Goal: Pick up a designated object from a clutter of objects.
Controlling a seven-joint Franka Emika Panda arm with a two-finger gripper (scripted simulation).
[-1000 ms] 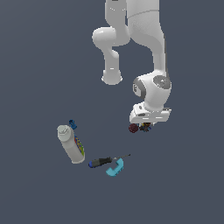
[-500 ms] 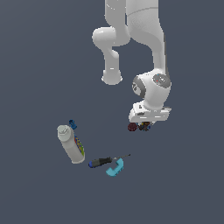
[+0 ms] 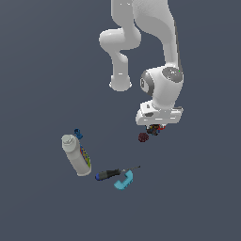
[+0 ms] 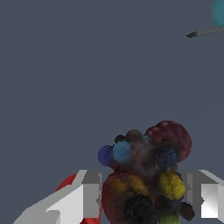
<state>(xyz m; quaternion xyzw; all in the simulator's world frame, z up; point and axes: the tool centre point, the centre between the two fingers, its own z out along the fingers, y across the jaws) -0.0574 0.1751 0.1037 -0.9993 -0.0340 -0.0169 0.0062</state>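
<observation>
The designated object (image 4: 140, 175), a dark knobbly clump flecked with orange, blue and yellow, is held off the floor between my two fingers. My gripper (image 4: 142, 197) is shut on it, with a grey finger pad (image 4: 89, 192) pressed against each side. In the exterior view the gripper (image 3: 154, 129) hangs straight down over the clump (image 3: 152, 132). The maroon ball (image 4: 175, 135) lies on the floor, apart from the clump, and shows as a separate ball (image 3: 143, 137) from outside. A red cylinder (image 4: 70, 183) peeks out behind one finger.
Toward the exterior view's left lie the rest of the clutter of objects: a white spray bottle (image 3: 76, 155), a small blue piece (image 3: 78, 133), a blue-handled screwdriver (image 3: 110, 173) and a cyan curved piece (image 3: 124, 180). The screwdriver's tip (image 4: 203, 32) shows in the wrist view.
</observation>
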